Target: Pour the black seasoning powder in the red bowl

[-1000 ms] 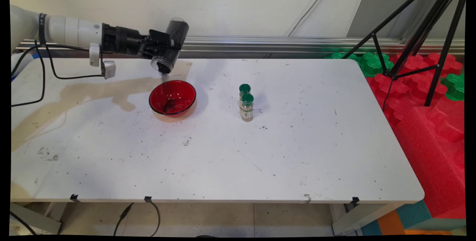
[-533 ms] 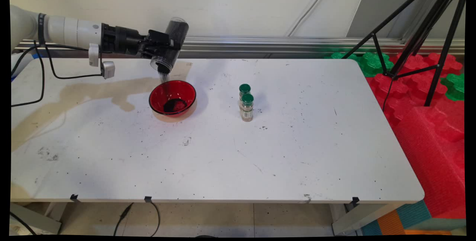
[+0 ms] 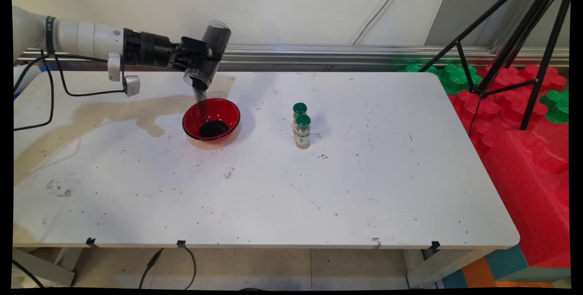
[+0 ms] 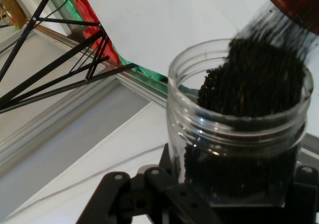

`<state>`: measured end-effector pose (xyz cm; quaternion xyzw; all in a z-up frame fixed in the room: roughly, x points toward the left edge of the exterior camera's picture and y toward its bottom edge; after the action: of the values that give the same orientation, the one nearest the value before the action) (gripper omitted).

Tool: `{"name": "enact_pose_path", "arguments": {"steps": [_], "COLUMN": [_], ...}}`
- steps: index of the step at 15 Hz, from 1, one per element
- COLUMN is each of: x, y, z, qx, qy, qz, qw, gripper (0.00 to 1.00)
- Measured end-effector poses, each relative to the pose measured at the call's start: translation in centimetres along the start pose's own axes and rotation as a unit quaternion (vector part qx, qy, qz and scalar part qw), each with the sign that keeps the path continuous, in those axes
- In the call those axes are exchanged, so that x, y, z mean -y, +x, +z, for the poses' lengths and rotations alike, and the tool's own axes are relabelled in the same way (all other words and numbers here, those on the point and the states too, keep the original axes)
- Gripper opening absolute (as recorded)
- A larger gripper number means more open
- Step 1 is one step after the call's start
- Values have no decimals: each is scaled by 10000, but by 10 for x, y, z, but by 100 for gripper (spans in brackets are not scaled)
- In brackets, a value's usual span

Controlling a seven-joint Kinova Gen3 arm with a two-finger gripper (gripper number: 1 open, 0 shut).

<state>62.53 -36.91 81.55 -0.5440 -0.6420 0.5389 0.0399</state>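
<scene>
My gripper (image 3: 206,60) is shut on a clear plastic jar (image 3: 208,54) of black grains, tipped mouth-down above the table's far left. A thin stream of grains falls from its mouth into a red bowl (image 3: 227,109) right below, where a dark heap (image 3: 213,128) lies. In the hand view the jar (image 4: 239,129) fills the lower right with my gripper (image 4: 234,196) around it, grains sliding out over its rim toward the red bowl (image 4: 299,2) at the top right corner.
Two small green-capped spice jars (image 3: 302,131) stand close together right of the bowl. Black specks dot the white table (image 3: 291,195). My arm's brownish shadow (image 3: 114,113) spreads at the left. A black tripod (image 3: 514,35) and red and green foam blocks (image 3: 528,140) lie beyond the right edge.
The jar has stayed tipped over the bowl with grains still pouring. The dark heap in the bowl has grown. The arm has barely shifted.
</scene>
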Motion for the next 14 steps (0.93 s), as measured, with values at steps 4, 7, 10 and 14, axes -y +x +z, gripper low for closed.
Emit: {"name": "enact_pose_path", "arguments": {"steps": [4,7,10,14], "x": [0,0,-1,-1], "y": [0,0,0,0], "z": [0,-1,-1,-1], "qx": [3,3,3,3], "qy": [2,2,2,-2], "qz": [36,54,72,90], "qw": [10000,10000,10000,10000], "gripper": [0,0,0,0]}}
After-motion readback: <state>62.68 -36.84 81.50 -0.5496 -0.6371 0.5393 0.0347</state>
